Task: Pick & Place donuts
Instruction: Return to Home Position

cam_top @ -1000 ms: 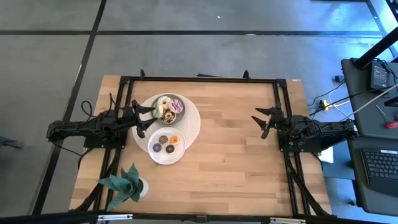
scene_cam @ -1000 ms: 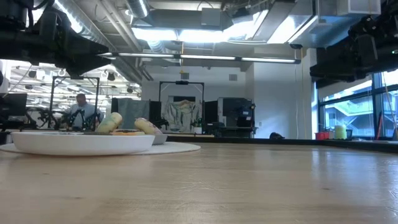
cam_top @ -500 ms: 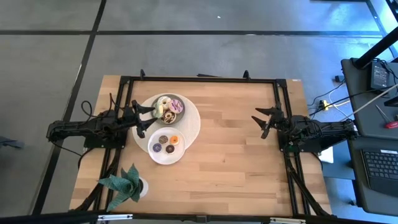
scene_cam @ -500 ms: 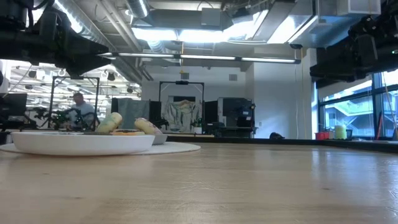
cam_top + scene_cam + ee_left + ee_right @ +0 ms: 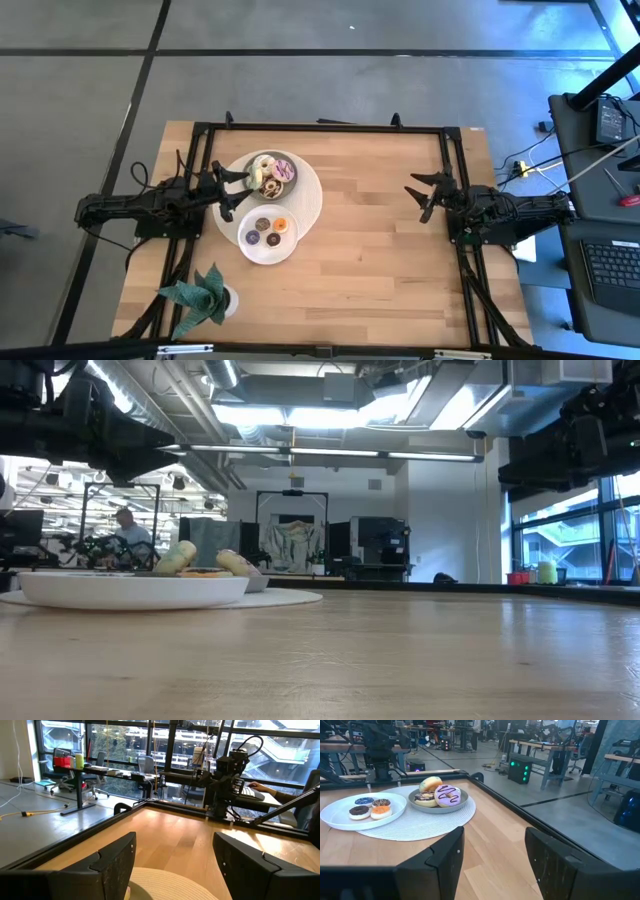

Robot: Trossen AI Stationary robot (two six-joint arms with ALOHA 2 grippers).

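Several larger donuts (image 5: 271, 175), among them a cream one and a purple-iced one (image 5: 449, 795), are piled in a grey bowl (image 5: 461, 798) on a round pale mat (image 5: 310, 200). Several small donuts (image 5: 268, 230), chocolate, orange and blue, lie on a white plate (image 5: 252, 250) that overlaps the mat's near edge. My left gripper (image 5: 236, 192) is open and empty above the mat's left edge, beside the bowl. My right gripper (image 5: 425, 195) is open and empty near the table's right edge.
A small green potted plant (image 5: 205, 298) stands at the table's near left corner. A black frame (image 5: 330, 128) runs along the table's far, left and right edges. Bare wood lies between the plates and my right gripper. A person sits in the room behind (image 5: 127, 530).
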